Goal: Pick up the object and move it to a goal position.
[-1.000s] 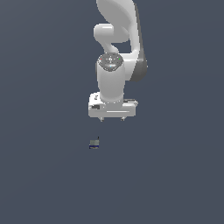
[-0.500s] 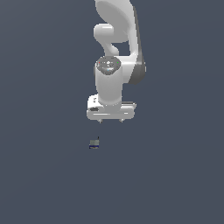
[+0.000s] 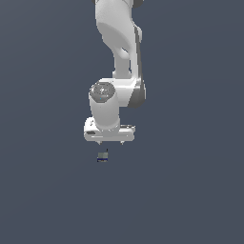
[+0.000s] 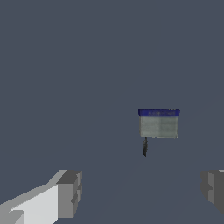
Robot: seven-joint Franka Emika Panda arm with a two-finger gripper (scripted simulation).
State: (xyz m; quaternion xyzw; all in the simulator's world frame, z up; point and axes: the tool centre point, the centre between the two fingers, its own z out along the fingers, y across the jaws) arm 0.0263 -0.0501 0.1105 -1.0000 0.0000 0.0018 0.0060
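Observation:
The object (image 3: 102, 157) is a tiny grey-green block with a dark blue rim, lying on the dark grey floor. In the exterior view my gripper (image 3: 110, 142) hangs just above it, its white hand a little toward the exterior view's right of the block. The fingers are spread wide and hold nothing. In the wrist view the block (image 4: 159, 124) shows ahead of the fingertips (image 4: 69, 192), clear of both, with a thin dark sliver right beside it. The gripper (image 4: 142, 192) is open there too.
The white arm (image 3: 119, 52) rises from the gripper toward the top of the exterior view. The plain dark grey floor (image 3: 190, 190) fills everything else in view.
The arm has come down and shifted toward the exterior view's left, bringing the gripper close above the block. The block has not moved. The fingers stay open.

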